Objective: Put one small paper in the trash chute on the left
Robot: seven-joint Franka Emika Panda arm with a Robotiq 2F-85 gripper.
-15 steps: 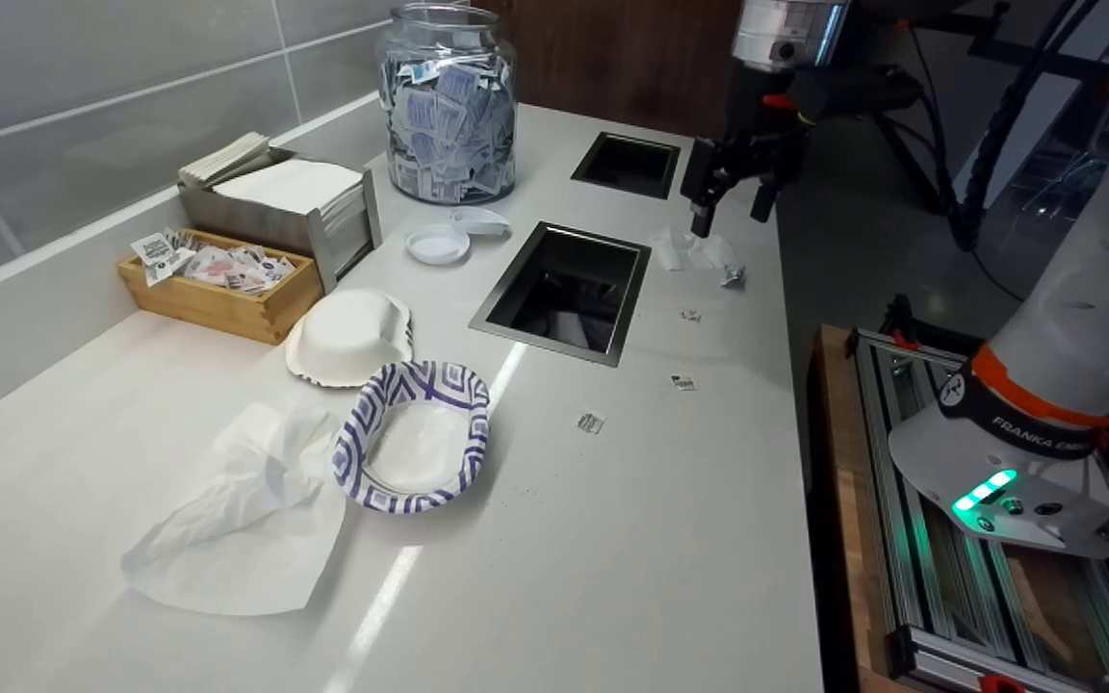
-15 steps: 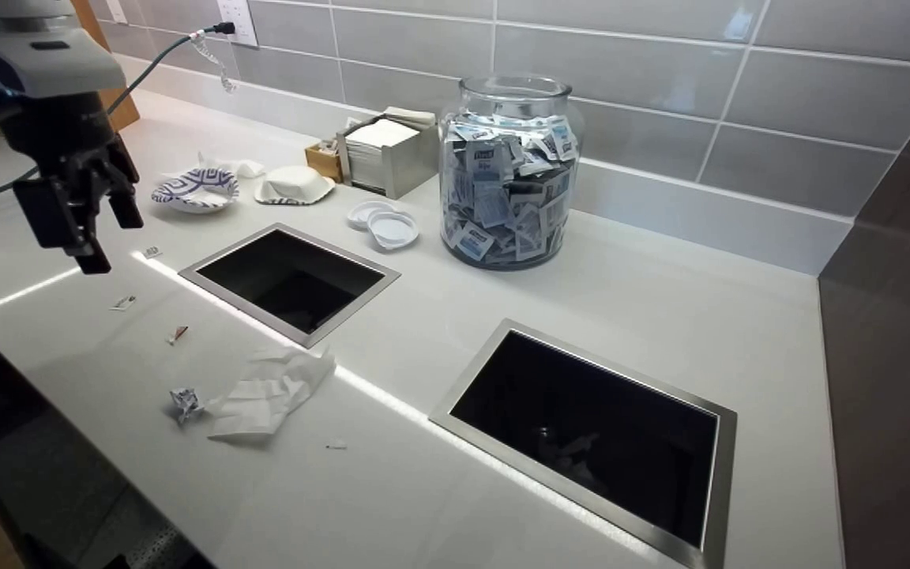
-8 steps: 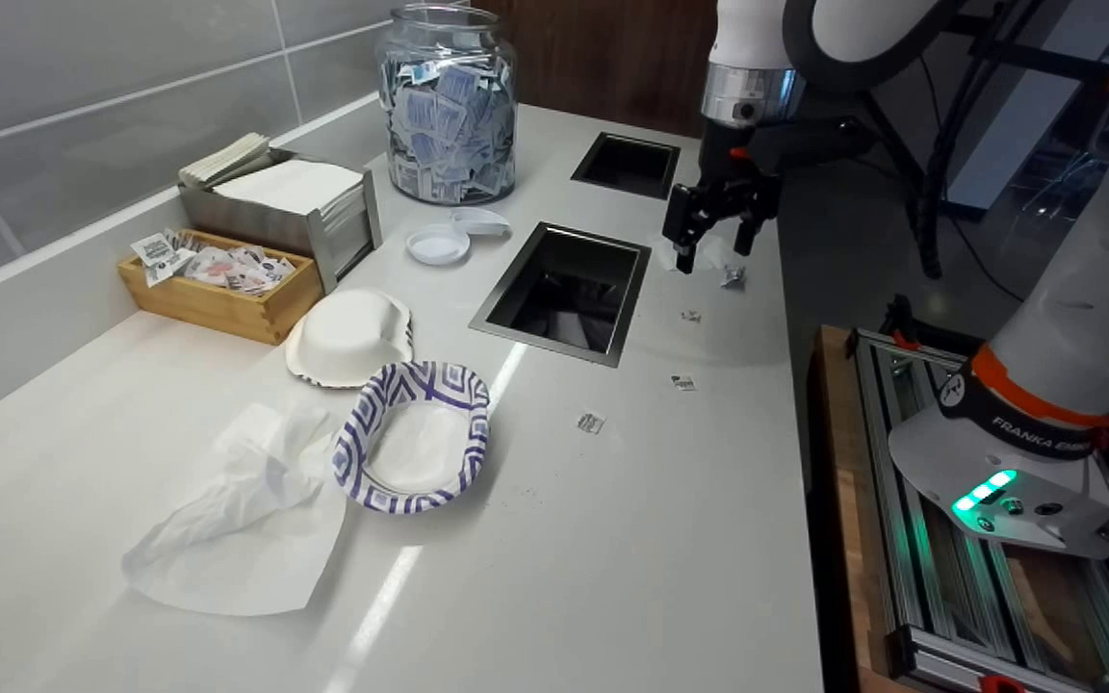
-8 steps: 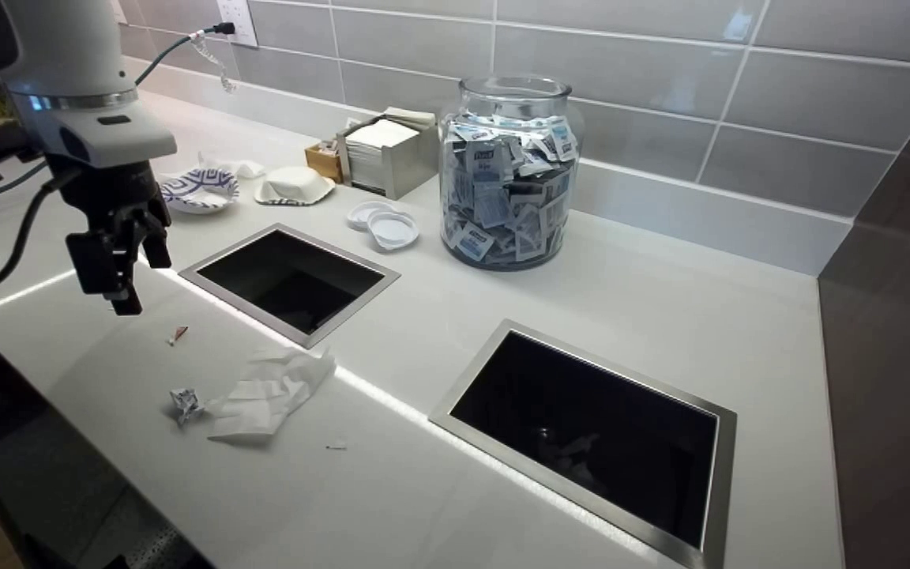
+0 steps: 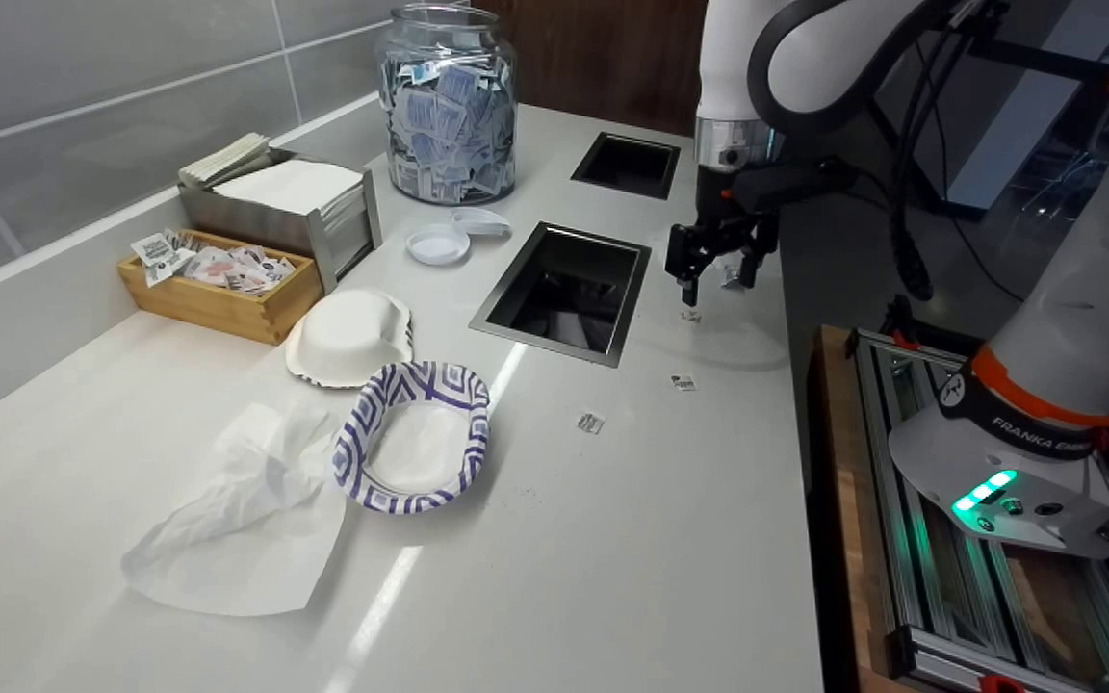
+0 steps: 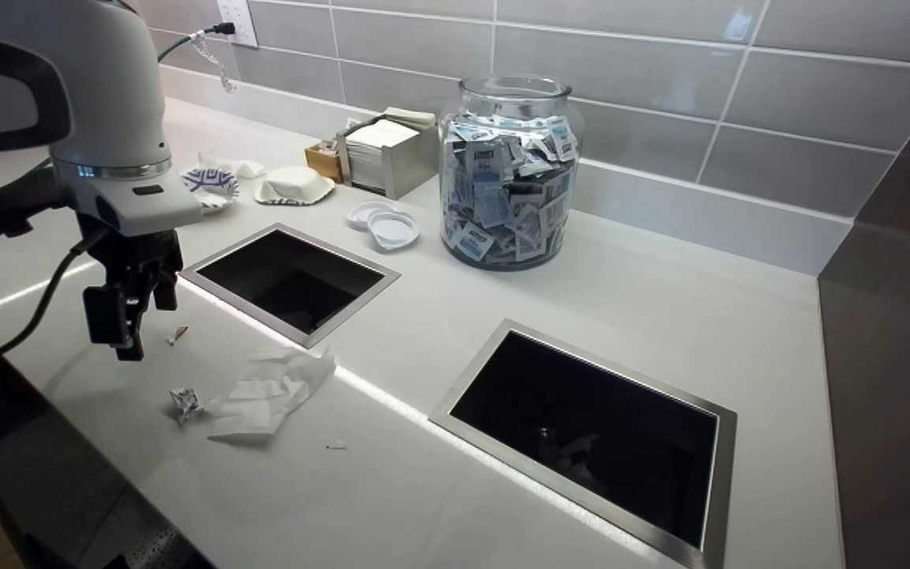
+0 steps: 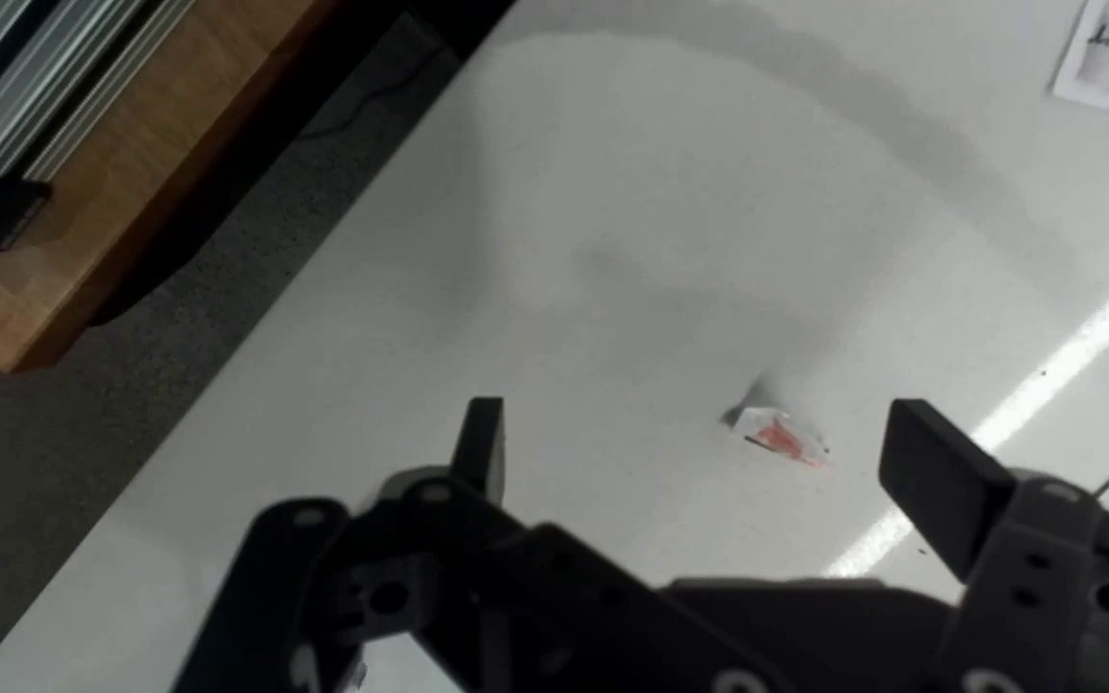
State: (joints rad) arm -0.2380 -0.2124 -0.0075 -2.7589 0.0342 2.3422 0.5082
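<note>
Paper (image 7: 779,438) (red-marked), on counter (image 7: 564,356), below parted fingers (image 7: 944,481)

A small paper (image 7: 780,439) is seen on the desk (image 5: 680,539): white, marked with a red patch, creased, with one part tilted up. It is set between the left trash chute (image 6: 347,310) and the desk's edge, near the chute but apart from it. The chute is let into the desk as a rectangular opening framed in metal, its inside dark.

Gray tiled wall (image 6: 629,79), white countertop (image 5: 670,568), streak of light (image 6: 384,397), dark brown panel (image 5: 603,63), gray floor (image 7: 44,462)
</note>
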